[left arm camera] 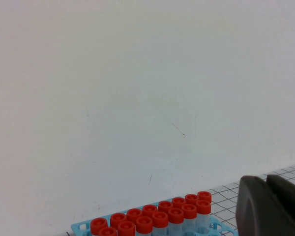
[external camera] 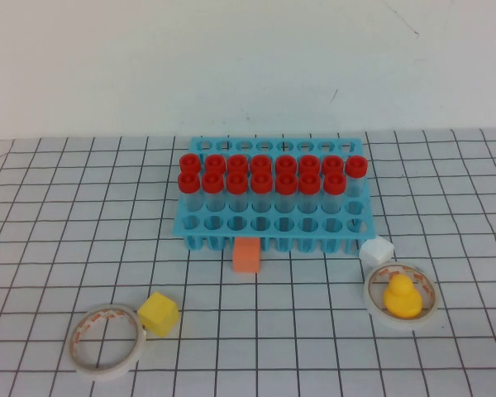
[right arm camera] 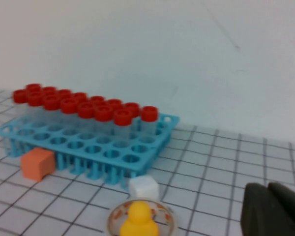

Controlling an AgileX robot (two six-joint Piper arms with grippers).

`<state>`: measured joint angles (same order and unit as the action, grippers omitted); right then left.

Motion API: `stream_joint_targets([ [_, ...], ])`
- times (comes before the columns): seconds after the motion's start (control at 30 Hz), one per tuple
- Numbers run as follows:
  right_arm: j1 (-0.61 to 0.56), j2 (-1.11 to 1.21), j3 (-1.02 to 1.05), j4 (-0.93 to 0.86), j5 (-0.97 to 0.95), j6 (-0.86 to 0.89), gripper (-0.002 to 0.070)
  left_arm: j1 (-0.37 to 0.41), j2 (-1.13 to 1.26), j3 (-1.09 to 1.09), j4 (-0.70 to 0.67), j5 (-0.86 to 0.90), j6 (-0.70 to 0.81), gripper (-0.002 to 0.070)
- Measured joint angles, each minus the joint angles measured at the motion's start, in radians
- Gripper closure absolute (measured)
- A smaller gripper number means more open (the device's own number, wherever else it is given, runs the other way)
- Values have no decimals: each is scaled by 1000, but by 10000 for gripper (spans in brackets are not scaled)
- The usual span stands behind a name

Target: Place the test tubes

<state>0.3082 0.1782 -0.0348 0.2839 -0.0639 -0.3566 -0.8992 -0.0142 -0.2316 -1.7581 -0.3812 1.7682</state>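
Crowding is the main hazard: 15 red-capped test tubes (external camera: 261,182) stand cap to cap in the blue rack (external camera: 269,223) on the tabletop (external camera: 66,215). Both pressed together and empty, the left claw (left arm camera: 266,199) and the right claw (right arm camera: 269,209) hang clear on the robot's side. Descending unopened, either could knock neighbouring tubes, or sweep the orange block (external camera: 246,256) and white cube (external camera: 377,250) by the rack's front.

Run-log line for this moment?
test tubes: in blue rack | left gripper: shut, empty, back from rack | right gripper: shut, empty, back from rack
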Motion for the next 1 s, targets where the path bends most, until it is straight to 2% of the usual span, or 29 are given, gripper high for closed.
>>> stream_joint_targets([
  [0.13, -114, -59, 20, -25, 57, 90, 678, 0, 0, 0, 0, 0, 0, 676],
  [0.3, -294, -153, 25, -187, 263, 304, 678, 0, 0, 0, 0, 0, 0, 676],
  [0.5, -438, -191, 52, -228, 390, 357, 678, 0, 0, 0, 0, 0, 0, 676],
  [0.83, -441, -191, 53, -232, 405, 357, 678, 0, 0, 0, 0, 0, 0, 676],
  [1.0, -412, -191, 53, -265, 407, 424, 678, 0, 0, 0, 0, 0, 0, 676],
])
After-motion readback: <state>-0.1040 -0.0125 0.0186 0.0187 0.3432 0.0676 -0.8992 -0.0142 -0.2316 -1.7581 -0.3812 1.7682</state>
